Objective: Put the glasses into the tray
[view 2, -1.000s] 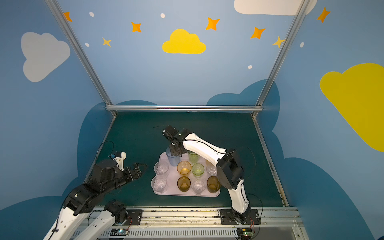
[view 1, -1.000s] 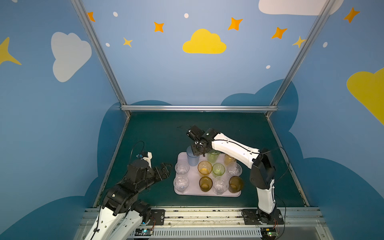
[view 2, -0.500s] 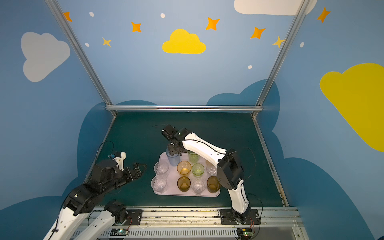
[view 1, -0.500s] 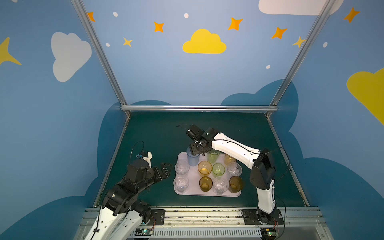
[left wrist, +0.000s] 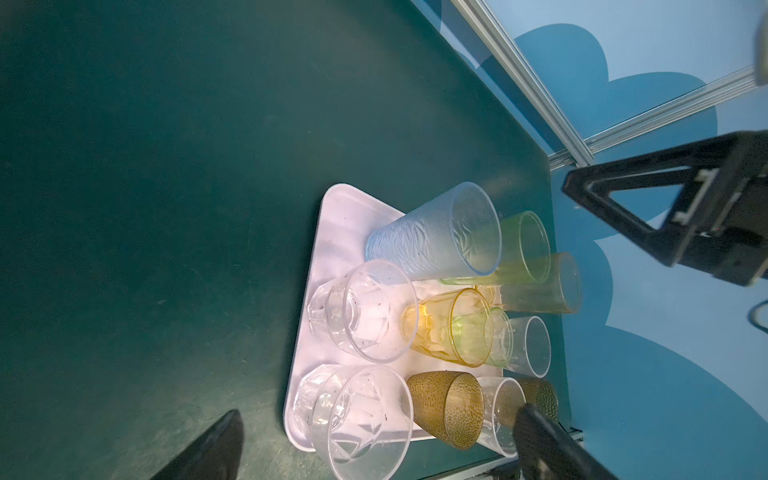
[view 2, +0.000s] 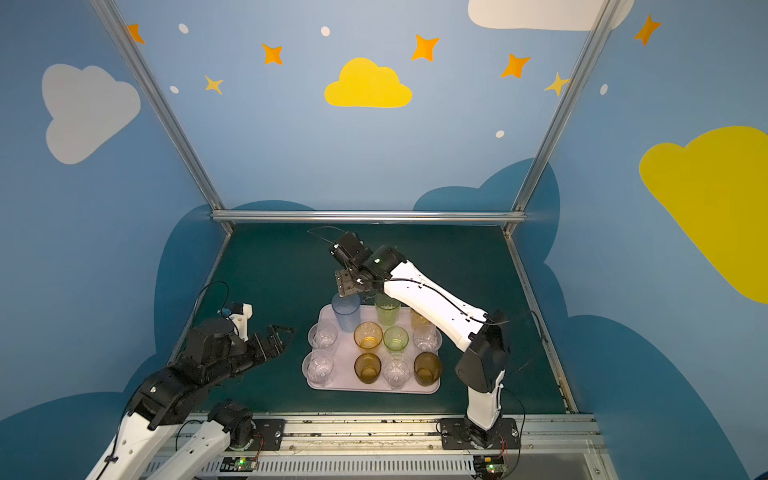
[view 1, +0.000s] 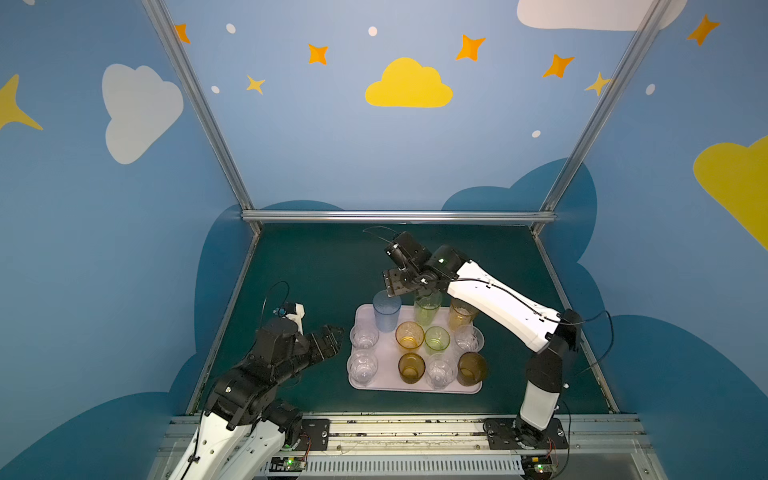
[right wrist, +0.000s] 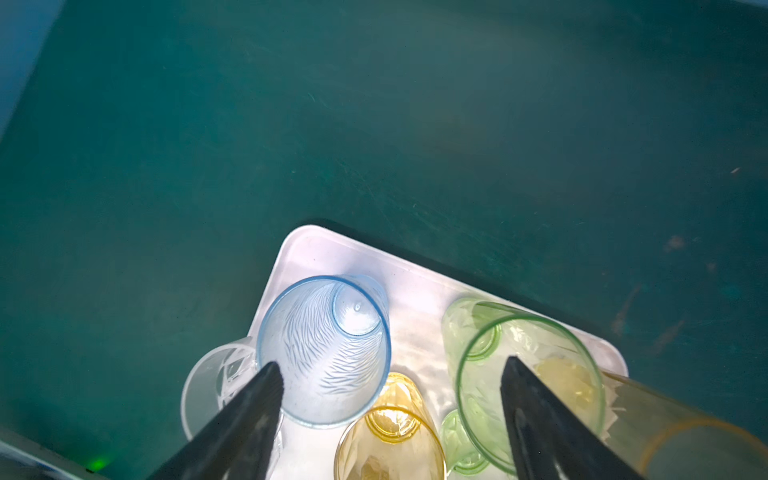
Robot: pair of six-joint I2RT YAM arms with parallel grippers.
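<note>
Glasses: eleven tumblers are counted in both top views, all standing upright inside the tray (view 1: pixel 415 390). None is seen on the green table (view 1: pixel 316 266).

- Back row: tall blue glass (view 1: pixel 386 311), tall green glass (view 1: pixel 428 309), tall amber glass (view 1: pixel 461 316).
- The two nearer rows hold the short clear, amber, green and brown ones, set close together.

Handling (judged):
- The tumblers are taken to be light, stiff and thin-walled; plastic or real glass cannot be told.
- The smooth walls are expected to be slippery. The ribbed wall of the blue glass should give more purchase.
- The tall ones are expected to tip easily. A hold across the upper wall near the rim is preferred, since the close neighbours leave little room lower down.

Jaws:
- Right gripper (right wrist: pixel 390 362): spread wide, nothing held. It is seen above the back row. In the right wrist view the blue glass lies by one finger and the tall green glass under the other.
- Left gripper (view 1: pixel 332 337): spread wide and empty, just beside the tray's left edge.
</note>
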